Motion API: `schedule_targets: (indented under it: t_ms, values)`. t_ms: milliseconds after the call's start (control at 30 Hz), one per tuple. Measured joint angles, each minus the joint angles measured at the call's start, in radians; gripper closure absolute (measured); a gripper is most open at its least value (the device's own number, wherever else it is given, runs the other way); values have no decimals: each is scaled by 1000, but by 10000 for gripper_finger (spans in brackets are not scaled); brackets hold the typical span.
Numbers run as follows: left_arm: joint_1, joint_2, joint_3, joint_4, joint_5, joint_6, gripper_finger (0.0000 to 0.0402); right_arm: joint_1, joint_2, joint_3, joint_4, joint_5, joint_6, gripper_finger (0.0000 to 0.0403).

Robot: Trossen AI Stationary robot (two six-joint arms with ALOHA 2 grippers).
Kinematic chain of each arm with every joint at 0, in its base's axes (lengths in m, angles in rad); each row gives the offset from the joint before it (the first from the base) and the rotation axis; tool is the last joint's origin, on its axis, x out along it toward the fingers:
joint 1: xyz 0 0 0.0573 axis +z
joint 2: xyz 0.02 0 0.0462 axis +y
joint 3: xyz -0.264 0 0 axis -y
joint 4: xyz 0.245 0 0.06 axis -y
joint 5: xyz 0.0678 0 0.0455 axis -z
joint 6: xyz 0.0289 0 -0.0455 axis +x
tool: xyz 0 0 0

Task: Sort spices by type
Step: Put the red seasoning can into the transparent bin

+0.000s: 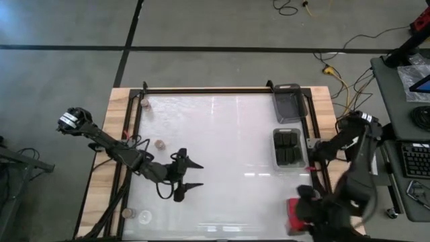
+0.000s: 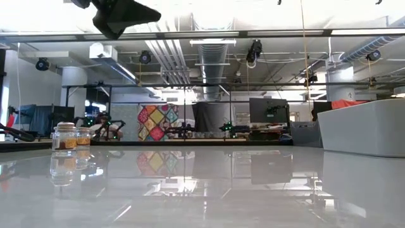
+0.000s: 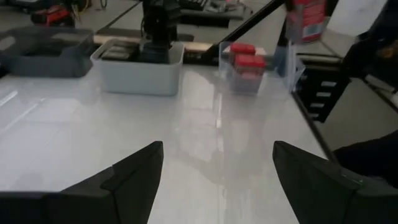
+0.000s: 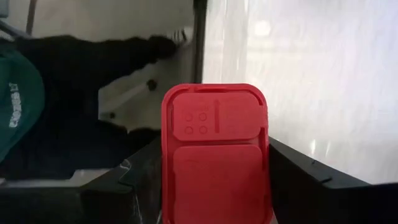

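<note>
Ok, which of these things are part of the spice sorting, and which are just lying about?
Job: red block in right pincer; two red blocks in clear tray; dark blocks in grey tray; round jars.
Lying about: floor cables; keyboard on side desk.

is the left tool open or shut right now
Open: the left tool shows its two fingers spread wide apart over the bare table, holding nothing.
</note>
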Motion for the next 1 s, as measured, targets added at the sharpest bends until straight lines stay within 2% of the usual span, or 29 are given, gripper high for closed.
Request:
schedule_targets:
  t_ms: [200,367,600,733,1000]
  values:
    - [0,-2,0,33,12,-2,114,155,21,0,-65,42,184,186]
    - [0,-2,0,45,13,-20,114,233,67,0,-115,109,294,186]
    - [0,-2,0,45,17,-30,114,243,175,0,-171,127,323,186]
    - [0,-2,0,45,17,-32,114,243,244,-1,-179,99,308,186]
    - [0,-4,-10,45,17,-32,113,240,290,-31,-178,61,325,186]
